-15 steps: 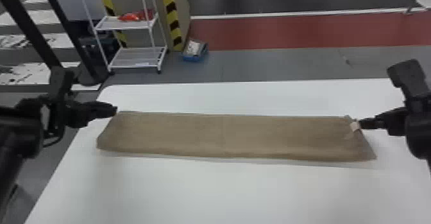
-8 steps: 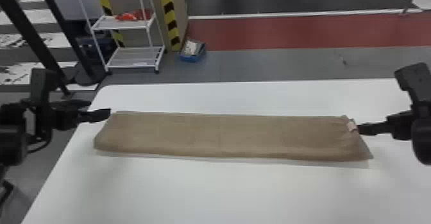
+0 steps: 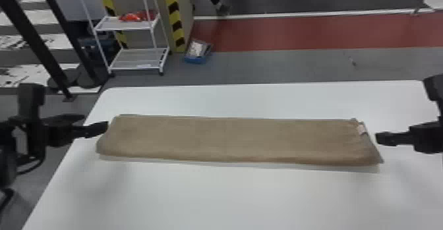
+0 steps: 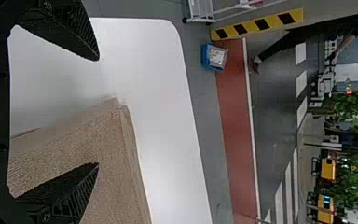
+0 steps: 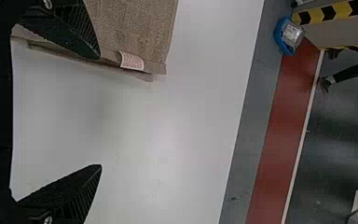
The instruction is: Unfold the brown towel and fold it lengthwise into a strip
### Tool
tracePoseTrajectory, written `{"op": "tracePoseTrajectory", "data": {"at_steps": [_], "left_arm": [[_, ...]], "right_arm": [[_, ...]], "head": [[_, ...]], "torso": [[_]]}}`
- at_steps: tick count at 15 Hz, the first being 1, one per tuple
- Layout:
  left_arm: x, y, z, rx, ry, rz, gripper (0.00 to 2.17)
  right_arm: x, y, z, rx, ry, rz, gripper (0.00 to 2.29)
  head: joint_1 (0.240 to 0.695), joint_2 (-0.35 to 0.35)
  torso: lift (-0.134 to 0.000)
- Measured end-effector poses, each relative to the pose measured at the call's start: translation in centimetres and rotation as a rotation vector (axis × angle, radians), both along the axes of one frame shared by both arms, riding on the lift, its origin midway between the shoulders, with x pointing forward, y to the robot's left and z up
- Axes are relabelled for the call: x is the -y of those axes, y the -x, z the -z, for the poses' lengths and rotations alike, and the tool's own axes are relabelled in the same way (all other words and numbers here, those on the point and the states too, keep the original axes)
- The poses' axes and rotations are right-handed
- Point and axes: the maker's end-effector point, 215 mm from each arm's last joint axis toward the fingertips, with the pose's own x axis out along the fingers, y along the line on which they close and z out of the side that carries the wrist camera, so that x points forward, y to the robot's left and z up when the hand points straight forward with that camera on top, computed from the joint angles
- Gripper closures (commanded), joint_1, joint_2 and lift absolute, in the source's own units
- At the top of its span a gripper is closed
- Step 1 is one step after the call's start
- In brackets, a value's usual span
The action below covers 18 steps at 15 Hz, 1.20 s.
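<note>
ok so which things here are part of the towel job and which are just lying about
For the job:
- brown towel
- white table under it
- left gripper
- right gripper

Just lying about:
- white two-shelf rack
- red item on its upper shelf
- blue bin on the floor

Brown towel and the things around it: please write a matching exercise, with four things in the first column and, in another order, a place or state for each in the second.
1. Brown towel
2. Left gripper
3. Right gripper
4. Blue box

A. Open, by the end with the pale label
B. On the floor, beyond the table
C. Open, at the end away from the label
D. Lying as a long strip on the white table

Right pairs: 1-D, 2-C, 3-A, 4-B
</note>
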Motion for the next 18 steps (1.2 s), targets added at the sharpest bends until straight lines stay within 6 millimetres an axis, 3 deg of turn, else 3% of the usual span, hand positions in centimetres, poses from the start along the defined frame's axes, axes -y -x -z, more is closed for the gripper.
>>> {"op": "tracePoseTrajectory", "data": {"at_steps": [4,9,12,15,18], "left_arm": [[-1.5,3.9,-3.0,0.158,0.107,-0.081,0.06],[-1.1,8.4,-5.1,0.332,0.160,-0.156,0.05],[-0.8,10.5,-5.5,0.426,0.129,-0.209,0.06],[0.8,12.4,-5.8,0.511,0.088,-0.255,0.06],[4.1,13.1,-4.6,0.507,0.107,-0.251,0.06]], "right_arm": [[-0.3,3.4,-2.0,0.076,-0.089,0.022,0.07],[-5.4,7.5,-5.0,0.182,-0.174,-0.003,0.09],[-7.0,8.9,-5.9,0.246,-0.136,-0.029,0.10],[-9.1,9.5,-6.7,0.363,-0.094,-0.088,0.11],[-13.0,9.4,-7.7,0.553,-0.063,-0.182,0.12]], "head": [[0.695,0.140],[0.695,0.206],[0.695,0.231],[0.695,0.246],[0.695,0.252]], "torso": [[-0.125],[-0.125],[-0.125],[-0.125],[-0.125]]}}
